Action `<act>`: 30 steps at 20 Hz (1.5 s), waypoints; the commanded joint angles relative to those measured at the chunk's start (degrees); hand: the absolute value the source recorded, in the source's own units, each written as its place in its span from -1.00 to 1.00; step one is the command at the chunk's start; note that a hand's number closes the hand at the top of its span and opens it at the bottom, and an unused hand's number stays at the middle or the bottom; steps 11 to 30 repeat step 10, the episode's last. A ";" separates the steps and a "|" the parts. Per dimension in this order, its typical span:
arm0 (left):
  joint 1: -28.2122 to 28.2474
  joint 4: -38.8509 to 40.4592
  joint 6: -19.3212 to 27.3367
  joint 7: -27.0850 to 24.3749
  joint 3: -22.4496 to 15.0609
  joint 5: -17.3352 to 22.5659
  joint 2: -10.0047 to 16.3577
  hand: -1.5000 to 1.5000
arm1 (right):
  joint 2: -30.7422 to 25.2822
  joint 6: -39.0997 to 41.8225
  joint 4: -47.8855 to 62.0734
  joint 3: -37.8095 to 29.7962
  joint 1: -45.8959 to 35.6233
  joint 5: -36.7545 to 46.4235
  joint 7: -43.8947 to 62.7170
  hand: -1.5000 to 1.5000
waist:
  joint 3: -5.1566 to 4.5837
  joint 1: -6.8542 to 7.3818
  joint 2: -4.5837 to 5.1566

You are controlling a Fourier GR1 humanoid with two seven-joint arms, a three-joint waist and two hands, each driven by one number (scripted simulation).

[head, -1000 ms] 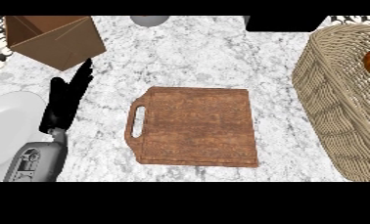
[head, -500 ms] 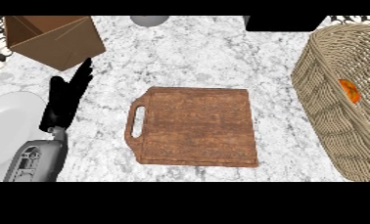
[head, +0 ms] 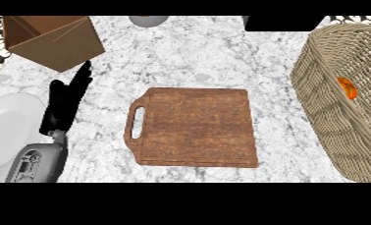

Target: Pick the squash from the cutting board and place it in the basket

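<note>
**Ana:** What is at the far left?

**Ben:** A white round thing [head: 13, 121], cut off by the edge. I cannot tell what it is. Just beside it a grey forearm [head: 35, 162] comes up from the bottom. It has little marks on it, too small to read.

**Ana:** And the hand?

**Ben:** The left hand [head: 65, 98] is black. Its fingers are straight and close together, pointing up and a bit to the right. It holds nothing. It rests over the marble counter [head: 181, 62].

**Ana:** What is above it?

**Ben:** An open brown cardboard box [head: 54, 44]. It is near the fingertips but not touching them.

**Ana:** And in the middle?

**Ben:** A wooden cutting board [head: 194, 126] lies flat. Its handle hole [head: 135, 122] is on the left side. At the top edge there is a grey round thing [head: 148, 20], then a black block [head: 282, 22].

**Ana:** Where is the squash?

**Ben:** It is inside the wicker basket [head: 326, 111] at the right, well apart from the board. The squash [head: 348, 87] is orange, and only a small bit shows past the basket's wall. That bit is taller than it is wide, so its long side seems to run up and down. I cannot tell which end points where.
</note>
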 commanded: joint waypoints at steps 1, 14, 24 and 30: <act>-0.12 0.99 0.05 -1.54 0.08 -0.42 -0.47 0.00 | -3.86 0.95 3.17 -5.71 0.52 -3.51 2.28 -1.00 | -0.01 0.01 0.02; 1.38 -7.10 1.32 5.18 -1.94 -1.26 -2.03 0.00 | -14.01 9.18 19.78 -22.40 13.63 -12.68 -13.62 -1.00 | 0.13 -0.08 -0.03; 1.38 -7.10 1.32 5.18 -1.94 -1.26 -2.03 0.00 | -14.01 9.18 19.78 -22.40 13.63 -12.68 -13.62 -1.00 | 0.13 -0.08 -0.03; 1.38 -7.10 1.32 5.18 -1.94 -1.26 -2.03 0.00 | -14.01 9.18 19.78 -22.40 13.63 -12.68 -13.62 -1.00 | 0.13 -0.08 -0.03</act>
